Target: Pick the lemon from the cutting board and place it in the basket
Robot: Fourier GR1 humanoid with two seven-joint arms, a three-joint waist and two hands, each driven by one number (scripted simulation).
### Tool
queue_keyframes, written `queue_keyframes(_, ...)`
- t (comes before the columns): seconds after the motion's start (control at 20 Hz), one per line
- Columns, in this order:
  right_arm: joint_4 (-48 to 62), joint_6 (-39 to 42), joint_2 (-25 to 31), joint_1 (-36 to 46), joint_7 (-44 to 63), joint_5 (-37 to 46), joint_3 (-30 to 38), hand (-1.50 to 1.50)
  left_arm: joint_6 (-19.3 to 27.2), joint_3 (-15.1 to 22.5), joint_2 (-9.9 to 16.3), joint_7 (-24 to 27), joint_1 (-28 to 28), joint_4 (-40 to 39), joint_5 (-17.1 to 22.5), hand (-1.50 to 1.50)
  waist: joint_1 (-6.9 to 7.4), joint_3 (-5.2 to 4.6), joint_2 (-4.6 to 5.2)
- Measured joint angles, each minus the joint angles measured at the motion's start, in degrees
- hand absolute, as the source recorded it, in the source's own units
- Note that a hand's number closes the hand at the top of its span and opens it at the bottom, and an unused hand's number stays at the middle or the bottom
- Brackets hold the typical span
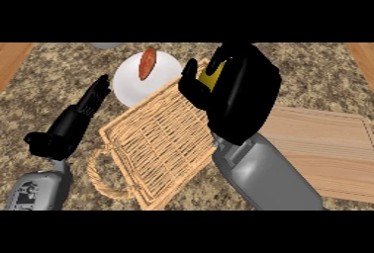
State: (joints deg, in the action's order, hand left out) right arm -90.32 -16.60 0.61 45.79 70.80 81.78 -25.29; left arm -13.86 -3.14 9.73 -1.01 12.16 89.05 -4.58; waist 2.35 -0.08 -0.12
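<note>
The right forearm [266, 175], grey and bulky, fills the lower middle and rises to the right hand [237, 94], which hangs over the far right corner of the basket. Its fingers and thumb are curled round a lemon [211, 79], of which only a yellow sliver shows between them, so I'd guess most of the fruit is hidden in the palm. The hand blocks that corner of the wicker basket [157, 143], a flat woven tray with a looped handle at its near left end, lying aslant on the speckled stone counter [321, 74]. Just right of the arm lies the wooden cutting board [329, 148]. Beyond the basket, touching its far edge, sits a white plate [135, 84] carrying a reddish-orange sausage-shaped thing [148, 63]. The left hand [91, 101] stands at the left, fingers straight, holding nothing.
</note>
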Motion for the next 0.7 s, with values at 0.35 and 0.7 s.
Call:
queue_keyframes(0.35, 0.6, -2.6, 0.0, -3.4, -0.3, 6.1, -1.1, 1.50, 0.4, -0.2, -0.2, 0.6, -1.4, 0.5, -0.3, 0.00, -0.95, 0.05, -0.01)
queue_keyframes(0.7, -0.7, -6.6, 0.0, -5.5, -0.7, 8.8, 0.1, -1.50, -0.2, -0.6, 0.2, -0.2, -1.5, 1.1, 0.4, 0.00, -1.02, 0.08, 0.08)
